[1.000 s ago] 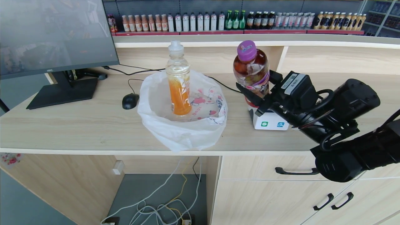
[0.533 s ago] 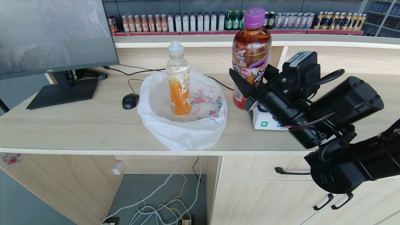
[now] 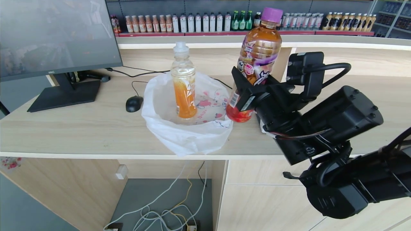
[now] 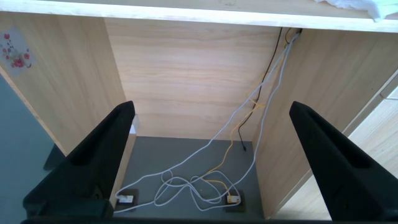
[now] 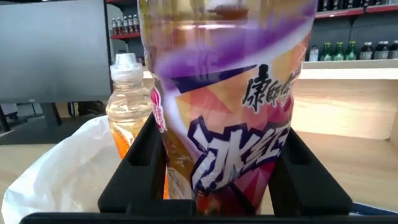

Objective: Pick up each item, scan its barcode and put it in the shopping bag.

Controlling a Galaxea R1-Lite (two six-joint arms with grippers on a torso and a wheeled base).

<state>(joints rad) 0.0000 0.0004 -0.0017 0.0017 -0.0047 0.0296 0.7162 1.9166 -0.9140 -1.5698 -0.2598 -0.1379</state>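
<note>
Light wood-grain counter (image 3: 80,128) runs across the head view, with a raised ledge behind it and drawer fronts below on the right. At the back of the room is a long store shelf of drink bottles (image 3: 244,21). A dark flat monitor on a black stand (image 3: 54,35) sits at the counter's left end, with a black computer mouse (image 3: 134,103) between the stand and the bag. The thin white plastic shopping bag (image 3: 189,134) lies open at mid-counter near the front edge. A clear bottle of orange drink with a white cap (image 3: 183,86) stands upright inside it. The right gripper (image 3: 253,86) is clenched around the lower body of a purple-capped bottle of amber tea (image 3: 257,61). This bottle is off the counter and tilted, cap leaning away to the right, base just beside the bag's right rim. The left gripper (image 4: 212,112) hangs above counter level, fingers spread wide with nothing between them, facing the open recess under the counter. Loose white and yellow cables (image 4: 205,180) trail down to the grey floor there.
</note>
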